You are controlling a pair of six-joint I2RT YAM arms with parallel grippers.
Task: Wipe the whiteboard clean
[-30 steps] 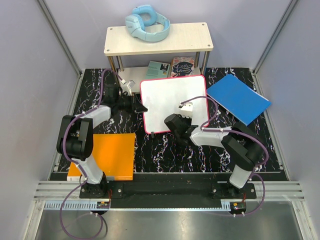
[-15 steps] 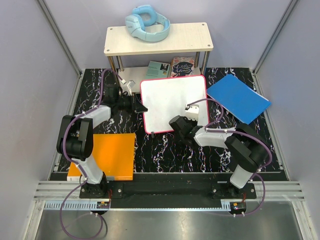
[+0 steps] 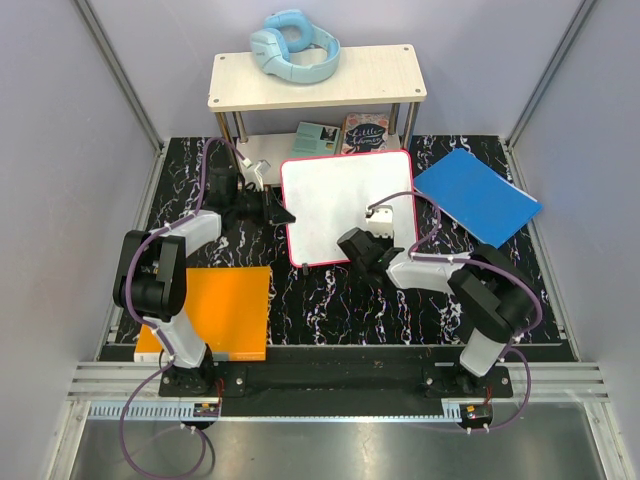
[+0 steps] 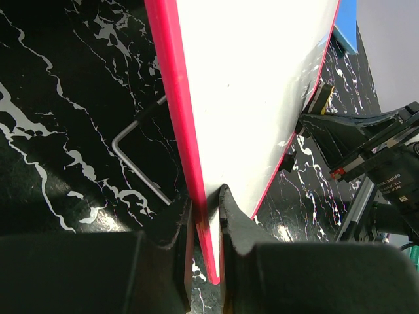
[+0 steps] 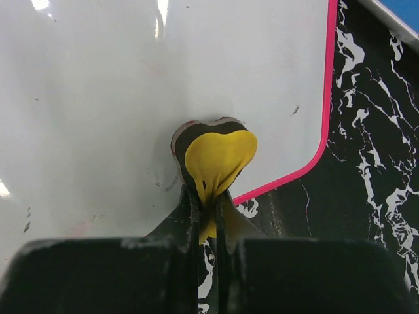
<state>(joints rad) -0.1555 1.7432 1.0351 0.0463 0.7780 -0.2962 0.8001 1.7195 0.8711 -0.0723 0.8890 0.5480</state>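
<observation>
Right fingers [image 5: 180, 221] shifted right, sponge [image 5: 218, 157] pinched against whiteboard [image 5: 98, 98].

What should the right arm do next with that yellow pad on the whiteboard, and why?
Probably slide the right gripper and its yellow pad sideways toward the faint smudges on the whiteboard. The pad presses the board near its corner, and the left gripper clamps the pink rim, so it should hold.

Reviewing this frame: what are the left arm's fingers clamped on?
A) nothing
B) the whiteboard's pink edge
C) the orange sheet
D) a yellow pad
B: in the left wrist view the left fingers pinch the whiteboard by its pink edge; the yellow pad is in the right fingers.
</observation>
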